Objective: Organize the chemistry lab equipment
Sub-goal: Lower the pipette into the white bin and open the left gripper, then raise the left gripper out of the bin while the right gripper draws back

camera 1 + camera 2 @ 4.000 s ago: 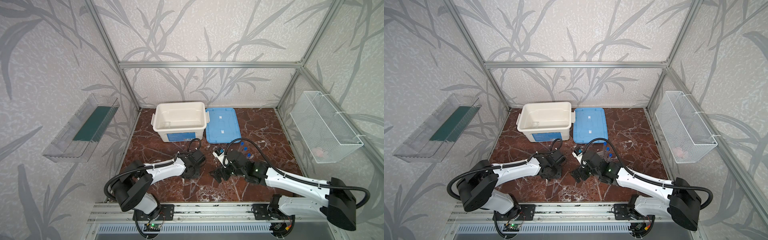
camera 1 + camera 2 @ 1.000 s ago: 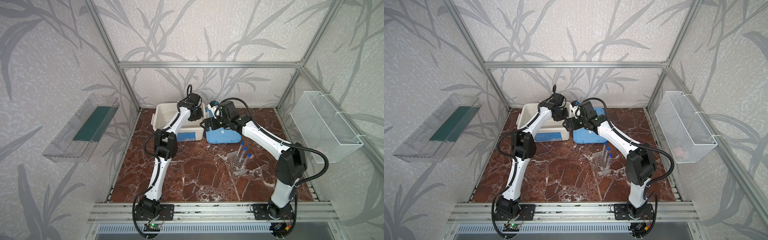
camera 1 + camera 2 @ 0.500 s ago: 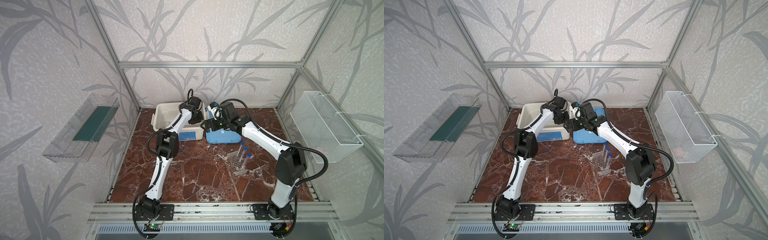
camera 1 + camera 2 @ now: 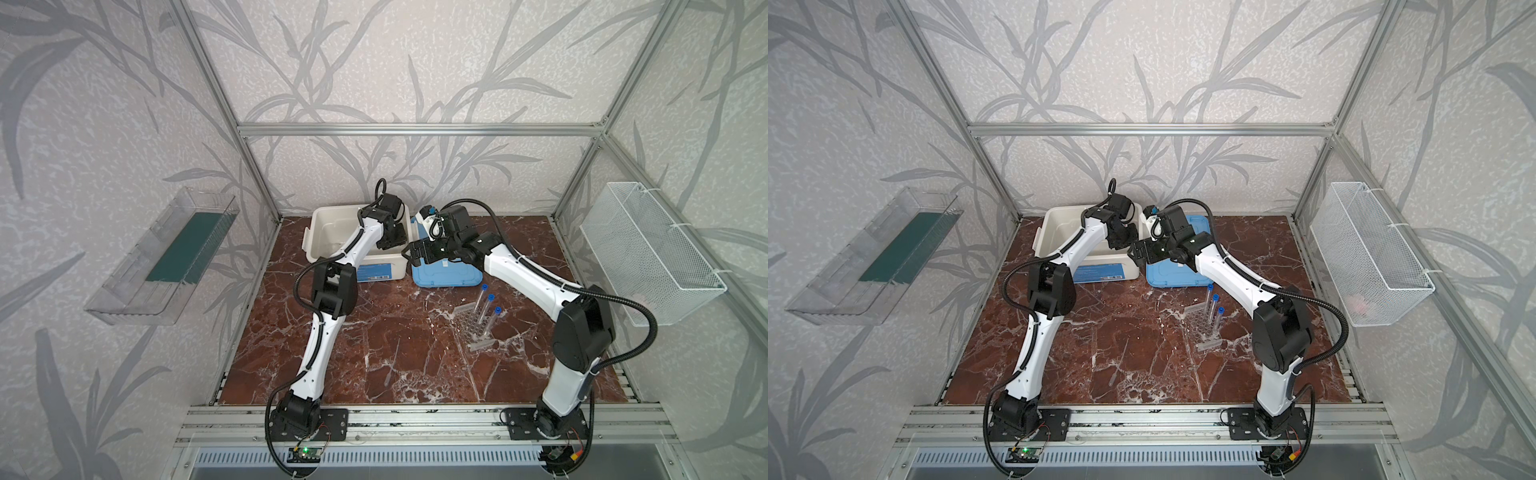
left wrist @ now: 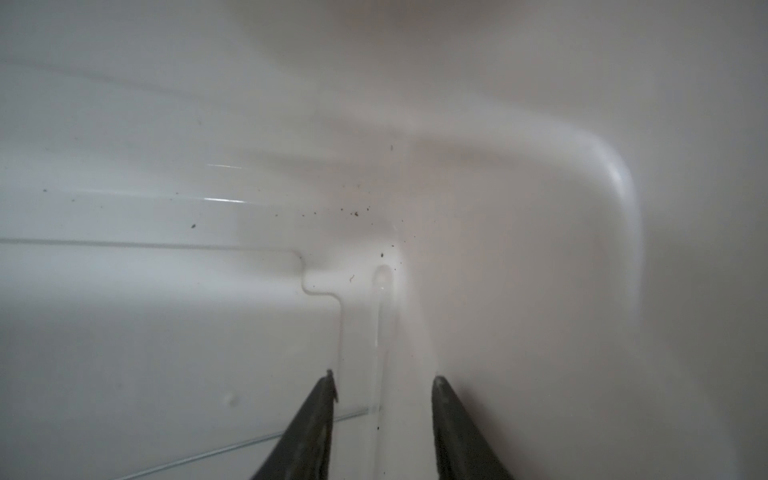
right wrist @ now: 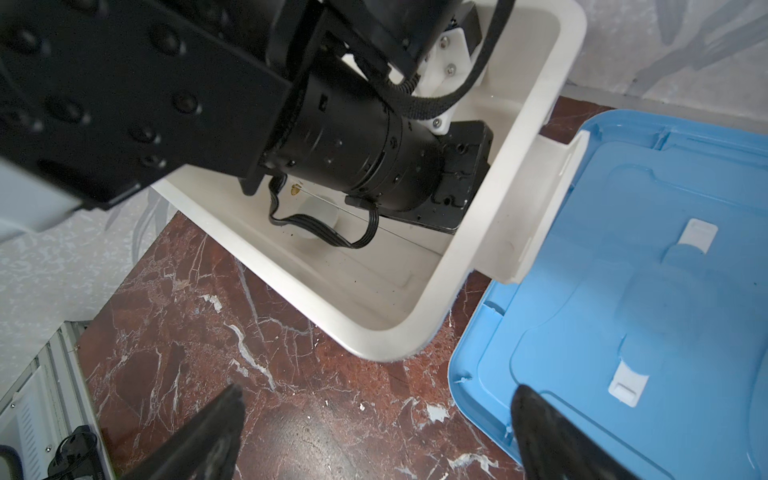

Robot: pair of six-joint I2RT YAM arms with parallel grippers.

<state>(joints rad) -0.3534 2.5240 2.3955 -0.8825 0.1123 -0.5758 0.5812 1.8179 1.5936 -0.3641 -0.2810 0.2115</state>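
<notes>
The left claw (image 5: 382, 382) is down inside the white tub (image 4: 316, 226), its two fingers about half apart with nothing between them. A thin glass rod (image 5: 249, 445) lies flat on the tub floor, running off to one side from right by one fingertip. A little further back under that arm's wrist, a small round white dish (image 6: 320, 212) sits on the tub floor, partly hidden by a cable.

The right claw (image 6: 374, 411) hangs spread wide and empty over the tabletop (image 4: 374, 340), just outside the tub's corner, with the blue lid (image 6: 623, 291) under one finger. Well behind it, back along its own arm, the clear rack (image 4: 473, 328) stands with three blue-capped test tubes (image 4: 484, 303) leaning in it. A clear pipette (image 4: 388, 376) lies on the tabletop, well apart from both claws.
</notes>
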